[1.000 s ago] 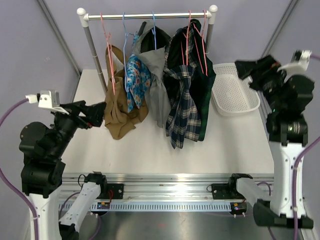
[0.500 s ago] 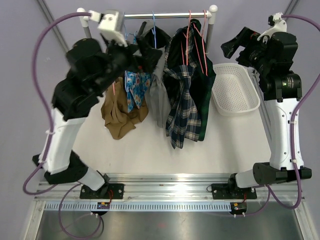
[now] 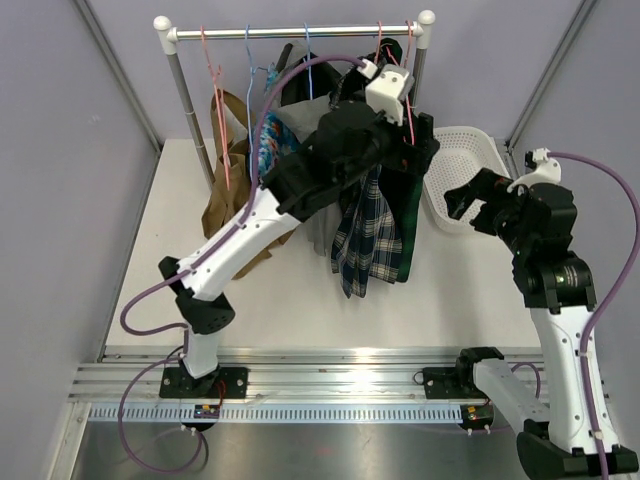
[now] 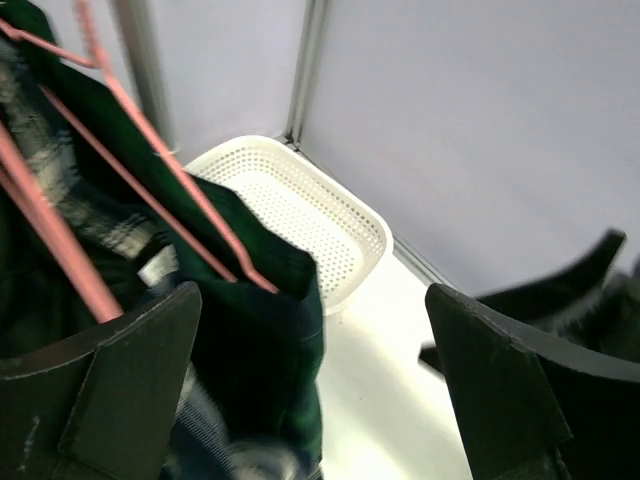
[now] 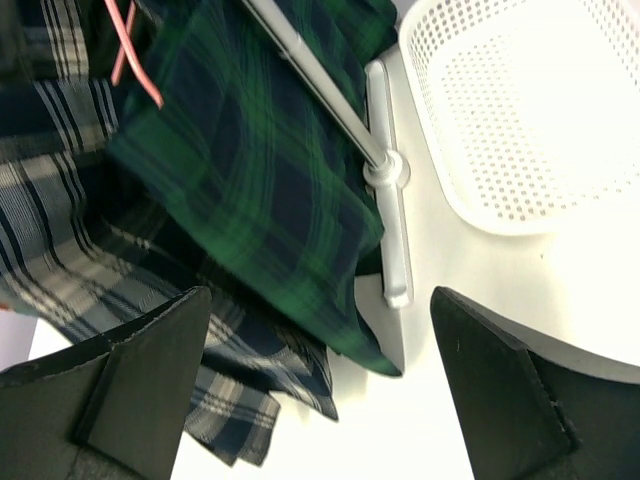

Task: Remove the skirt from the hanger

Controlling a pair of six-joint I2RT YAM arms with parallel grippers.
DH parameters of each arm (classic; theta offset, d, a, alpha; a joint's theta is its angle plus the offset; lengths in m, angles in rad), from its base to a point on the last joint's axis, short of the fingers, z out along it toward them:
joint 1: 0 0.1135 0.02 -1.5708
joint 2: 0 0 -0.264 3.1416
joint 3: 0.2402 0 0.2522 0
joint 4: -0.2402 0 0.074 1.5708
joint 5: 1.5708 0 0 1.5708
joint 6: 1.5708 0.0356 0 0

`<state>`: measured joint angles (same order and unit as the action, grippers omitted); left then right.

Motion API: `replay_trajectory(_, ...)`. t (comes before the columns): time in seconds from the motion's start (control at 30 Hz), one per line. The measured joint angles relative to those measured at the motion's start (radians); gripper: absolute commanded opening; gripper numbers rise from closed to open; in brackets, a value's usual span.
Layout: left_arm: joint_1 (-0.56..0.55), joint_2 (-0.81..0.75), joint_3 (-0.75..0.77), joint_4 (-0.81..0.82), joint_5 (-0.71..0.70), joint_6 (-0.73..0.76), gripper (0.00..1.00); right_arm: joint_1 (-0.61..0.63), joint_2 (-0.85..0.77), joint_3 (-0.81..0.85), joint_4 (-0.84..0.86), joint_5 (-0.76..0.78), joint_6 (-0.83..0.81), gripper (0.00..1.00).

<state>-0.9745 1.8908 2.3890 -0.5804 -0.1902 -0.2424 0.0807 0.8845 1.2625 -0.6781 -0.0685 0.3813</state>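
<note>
**A:** Where is the skirt right now?

**B:** In the overhead view, the dark green plaid skirt (image 3: pixel 412 215) hangs at the upper right of centre. It is on a pink wire hanger (image 3: pixel 404 95) hooked over the clothes rail (image 3: pixel 290 32). Its hem trails down towards the white table (image 3: pixel 300 290). It is not yet off the hanger.

**A:** And the arms?

**B:** The left arm stretches diagonally up across the frame, so the left gripper (image 3: pixel 415 140) sits right at the skirt's top edge. Its jaws are spread wide and hold nothing. Its wrist camera shows the hanger's pink wires and the green waistband in the left half of the frame, beside one finger (image 4: pixel 110 390). My guess is that it is lining up on the hanger or the waistband.

**A:** The right one?

**B:** The right gripper (image 3: pixel 462 200) hovers at the right of the frame, in front of the white perforated basket (image 3: pixel 492 215). It is close to the skirt but not touching it. Its jaws are also wide apart and empty. Its camera looks down on green plaid folds draped against the rack's grey post (image 5: pixel 320 95).

**A:** Why one arm on each side?

**B:** Probably one arm will steady the hanger while the other pulls the cloth free. The basket nearby looks like the likely place to drop it.
</note>
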Motion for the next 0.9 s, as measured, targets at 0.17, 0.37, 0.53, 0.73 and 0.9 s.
replay_trajectory(0.17, -0.026, 0.065, 0.000, 0.091, -0.064, -0.002, 0.99, 0.000, -0.093, -0.076, -0.019, 0.003, -0.005, 0.99)
replay_trajectory(0.37, -0.021, 0.111, 0.013, 0.203, -0.177, -0.017, 0.99, 0.000, -0.155, -0.117, -0.031, 0.007, -0.008, 0.98)
replay_trajectory(0.53, -0.013, 0.189, 0.040, 0.275, -0.242, -0.025, 0.99, 0.000, -0.192, -0.145, -0.056, 0.006, -0.007, 0.98)
replay_trajectory(0.73, 0.009, 0.284, 0.040, 0.311, -0.276, -0.048, 0.96, 0.000, -0.225, -0.187, -0.076, 0.004, -0.006, 0.98)
replay_trajectory(0.9, 0.046, 0.312, 0.040, 0.314, -0.286, -0.071, 0.88, 0.000, -0.249, -0.237, -0.077, -0.001, 0.001, 0.98)
